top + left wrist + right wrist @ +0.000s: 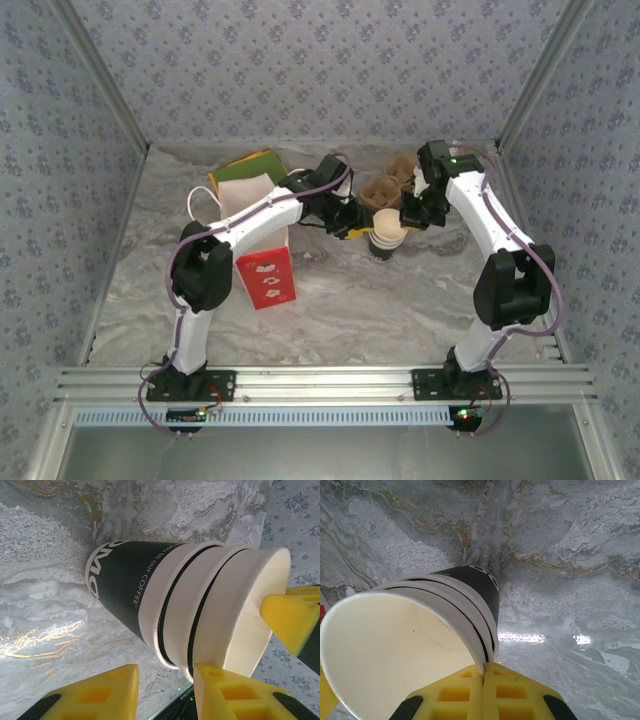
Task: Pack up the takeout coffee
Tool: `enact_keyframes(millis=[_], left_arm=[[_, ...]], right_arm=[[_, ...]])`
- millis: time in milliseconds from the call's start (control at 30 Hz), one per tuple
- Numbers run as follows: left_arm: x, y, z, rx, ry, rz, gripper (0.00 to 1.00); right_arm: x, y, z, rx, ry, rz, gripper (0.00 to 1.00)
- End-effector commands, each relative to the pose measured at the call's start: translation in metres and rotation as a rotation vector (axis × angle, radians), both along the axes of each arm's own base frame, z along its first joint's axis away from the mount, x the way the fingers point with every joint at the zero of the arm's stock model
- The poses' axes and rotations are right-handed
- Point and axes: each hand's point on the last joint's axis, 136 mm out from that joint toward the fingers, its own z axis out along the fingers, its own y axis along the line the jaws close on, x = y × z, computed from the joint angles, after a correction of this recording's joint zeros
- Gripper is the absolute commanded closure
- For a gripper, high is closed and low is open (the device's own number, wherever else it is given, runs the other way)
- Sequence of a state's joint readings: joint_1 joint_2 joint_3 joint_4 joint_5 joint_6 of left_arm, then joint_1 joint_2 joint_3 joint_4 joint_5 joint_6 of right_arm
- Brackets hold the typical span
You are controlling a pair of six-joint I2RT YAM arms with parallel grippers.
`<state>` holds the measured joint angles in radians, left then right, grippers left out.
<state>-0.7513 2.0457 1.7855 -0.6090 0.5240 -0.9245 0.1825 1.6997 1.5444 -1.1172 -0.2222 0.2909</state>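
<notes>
Pads of the right gripper (484,672) are pinched together on the rim of the takeout coffee (405,645), three nested cups standing on the marble table (560,555), the top one's cream inside bare. The left gripper (166,674) hangs beside the stack, jaws apart. Just behind sits a cardboard cup carrier (388,183); leftward stands a red-and-white paper bag (268,275). Blue-patterned walls (300,60) enclose the table.

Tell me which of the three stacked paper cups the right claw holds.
The innermost, topmost white paper cup: the right claw is shut on its rim. The middle cup and the black-sided bottom cup sit lower in the stack.
</notes>
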Motion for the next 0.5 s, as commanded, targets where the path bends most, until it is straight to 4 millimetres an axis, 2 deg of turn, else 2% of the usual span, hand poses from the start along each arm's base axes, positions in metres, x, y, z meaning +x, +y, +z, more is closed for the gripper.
enact_keyframes(millis=[0, 467], left_arm=[[-0.001, -0.005, 0.007, -0.016, -0.008, -0.022, 0.65], [-0.002, 0.000, -0.009, -0.001, 0.031, -0.008, 0.65]], right_arm=[[-0.004, 0.001, 0.000, 0.018, 0.005, 0.002, 1.00], [-0.005, 0.002, 0.002, 0.031, 0.003, 0.002, 1.00]])
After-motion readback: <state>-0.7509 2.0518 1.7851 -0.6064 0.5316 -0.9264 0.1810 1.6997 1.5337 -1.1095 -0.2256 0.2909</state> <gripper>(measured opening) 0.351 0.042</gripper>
